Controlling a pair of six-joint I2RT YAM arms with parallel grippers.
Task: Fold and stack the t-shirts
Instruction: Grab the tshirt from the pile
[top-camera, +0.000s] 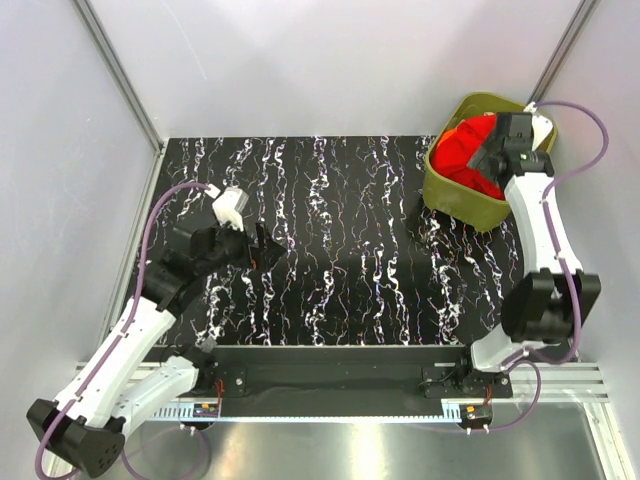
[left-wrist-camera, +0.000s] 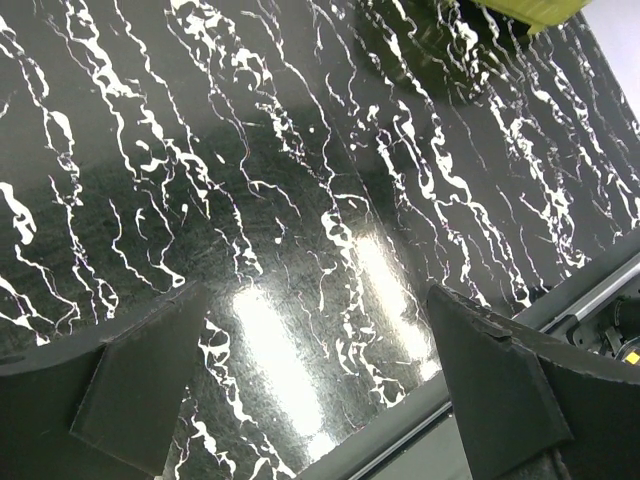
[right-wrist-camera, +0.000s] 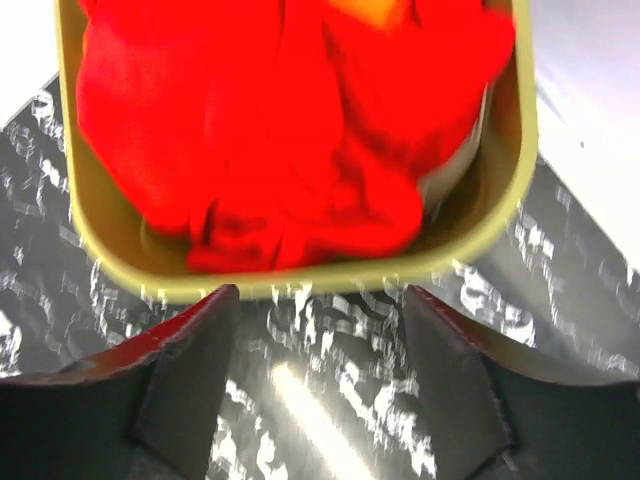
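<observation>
Jaws on the right gripper (right-wrist-camera: 320, 300) are wide open with nothing in them, up above the green bin (right-wrist-camera: 300, 275). Inside the bin lies the red t-shirt (right-wrist-camera: 270, 130), all bunched up, with a bit of orange cloth (right-wrist-camera: 372, 10) peeking out behind it. Far from the bin, the left gripper (left-wrist-camera: 318, 295) hangs over the black table (top-camera: 330, 200), jaws wide too. I think the right gripper should dip into the bin's middle, pinch one thick red fold, and lift gently so the bin stays put.
</observation>
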